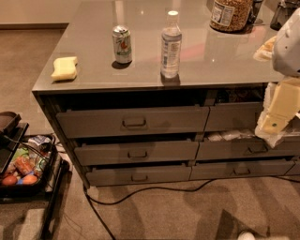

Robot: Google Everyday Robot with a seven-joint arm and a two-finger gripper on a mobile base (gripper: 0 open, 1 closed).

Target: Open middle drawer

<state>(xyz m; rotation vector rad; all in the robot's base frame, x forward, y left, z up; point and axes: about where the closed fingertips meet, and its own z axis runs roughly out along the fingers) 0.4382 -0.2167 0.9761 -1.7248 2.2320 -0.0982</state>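
The middle drawer (136,152) is the grey medium-height front in the left column of the counter, with a small dark pull (137,153) at its centre. It stands slightly out from the frame, with a dark gap above it. Above it is the taller-fronted drawer (133,122), below it the slimmest drawer (138,176). My gripper (273,123), cream and white, hangs at the right edge in front of the right column of drawers, well to the right of the middle drawer's pull and a little higher than it.
On the grey countertop (93,79) stand a yellow sponge (64,68), a soda can (122,44), a water bottle (171,45) and a jar (229,14). A black cable (140,191) lies on the carpet. A black basket of food (26,166) stands at the left.
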